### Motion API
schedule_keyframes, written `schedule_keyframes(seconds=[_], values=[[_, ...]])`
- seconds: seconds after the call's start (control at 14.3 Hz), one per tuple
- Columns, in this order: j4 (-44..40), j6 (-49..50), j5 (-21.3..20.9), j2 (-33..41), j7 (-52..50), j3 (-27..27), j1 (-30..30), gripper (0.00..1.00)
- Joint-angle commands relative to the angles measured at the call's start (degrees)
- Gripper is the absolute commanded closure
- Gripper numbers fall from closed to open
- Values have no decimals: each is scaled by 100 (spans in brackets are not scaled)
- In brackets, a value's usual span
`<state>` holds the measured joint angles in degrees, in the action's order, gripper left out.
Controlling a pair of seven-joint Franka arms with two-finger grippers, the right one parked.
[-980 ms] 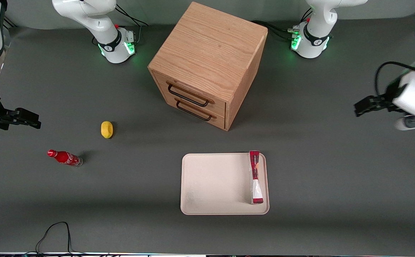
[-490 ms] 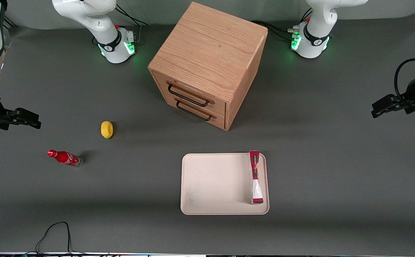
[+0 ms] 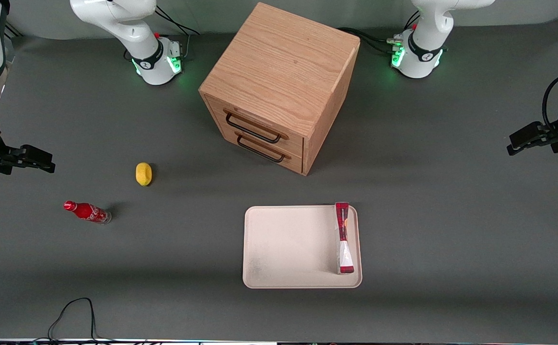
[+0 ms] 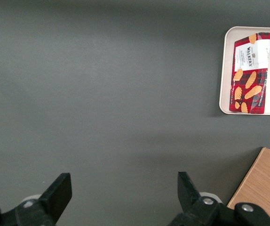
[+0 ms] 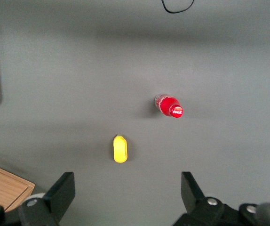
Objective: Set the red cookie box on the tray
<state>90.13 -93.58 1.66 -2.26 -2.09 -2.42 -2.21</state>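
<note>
1. While the arm sits at the right edge of the front frame, the gripper [image 3: 516,143] hangs over bare table, fingers [image 4: 59,190] spread wide and holding nothing.
2. Red cookie box [image 3: 343,238]: resting inside the tray [image 3: 284,244], standing on a long edge against the rim, at the end nearest the working arm.
3. Wooden drawer cabinet [image 3: 279,81]: upper centre, drawers closed.
4. Status: placement judged complete; nothing evidently left but parking.
</note>
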Motion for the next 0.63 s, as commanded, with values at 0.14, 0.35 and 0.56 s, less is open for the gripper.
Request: schedule_keyframes(seconds=[0.14, 0.35, 0.56], values=[[136, -91, -95, 147, -134, 163, -34, 0], [101, -29, -104, 147, -116, 137, -34, 0], [84, -90, -87, 121, -134, 137, -34, 0]])
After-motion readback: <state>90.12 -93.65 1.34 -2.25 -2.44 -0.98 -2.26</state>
